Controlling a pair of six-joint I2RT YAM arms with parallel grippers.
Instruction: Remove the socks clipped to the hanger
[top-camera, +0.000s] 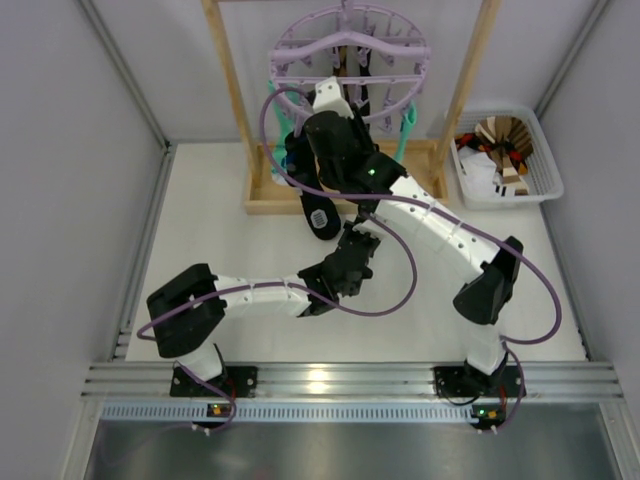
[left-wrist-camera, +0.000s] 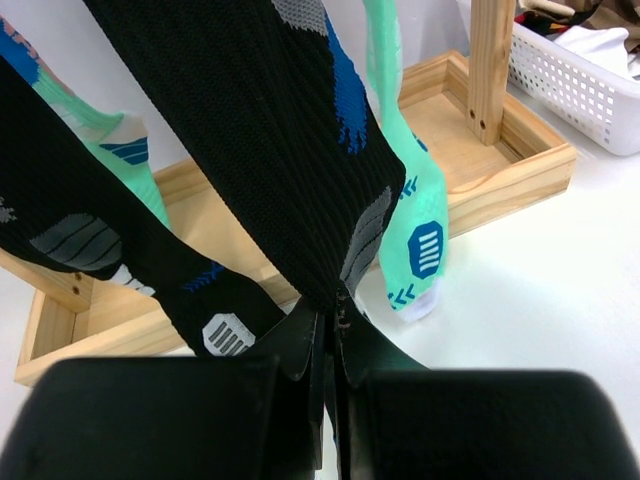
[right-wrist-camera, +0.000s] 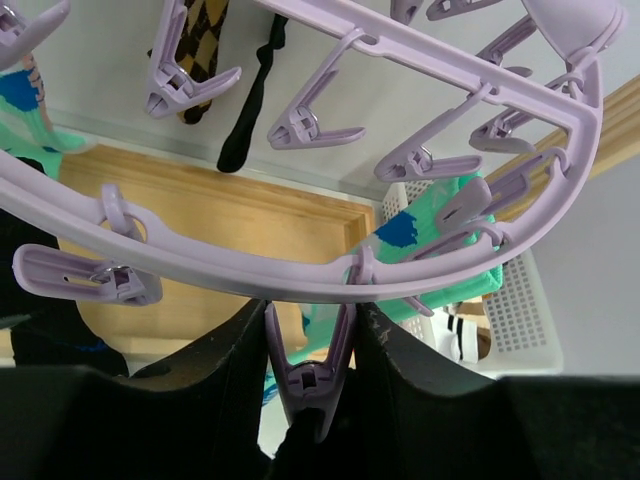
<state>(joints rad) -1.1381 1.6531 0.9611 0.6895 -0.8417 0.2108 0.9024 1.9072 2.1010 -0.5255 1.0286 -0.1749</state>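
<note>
Showing both arms at work on one sock beneath the hanger (top-camera: 350, 55), a lilac ring that sits high between the two posts of the stand (top-camera: 262, 200) at the far side of the table (top-camera: 200, 230).

The left gripper (left-wrist-camera: 330, 312) points roughly level toward the stand. Its jaws are closed and pinch the black sock (left-wrist-camera: 270, 130) near its heel; the sock runs steeply up and away through the middle of the left wrist view.

The right gripper (right-wrist-camera: 310, 315) is raised to the near rim of the ring. Its jaws are closing on the two arms of one peg (right-wrist-camera: 310, 380) that dangles there. Dark cloth shows just under this peg, but whether the peg's own mouth is open cannot be told.

Other socks hang close by:
- A second black sock (left-wrist-camera: 100, 250) is to the left of the held one.
- A mint sock (left-wrist-camera: 415, 230) with a blue patch is just to its right, with the toe low over the edge of the stand's base.
- Another mint sock (left-wrist-camera: 110, 140) is behind on the left.

On the far side of the ring, pegs hold a brown patterned cloth (right-wrist-camera: 200, 30) and a narrow black strip (right-wrist-camera: 250, 100). The basket (top-camera: 505, 155) stands just right of the stand and holds mixed cloth.
</note>
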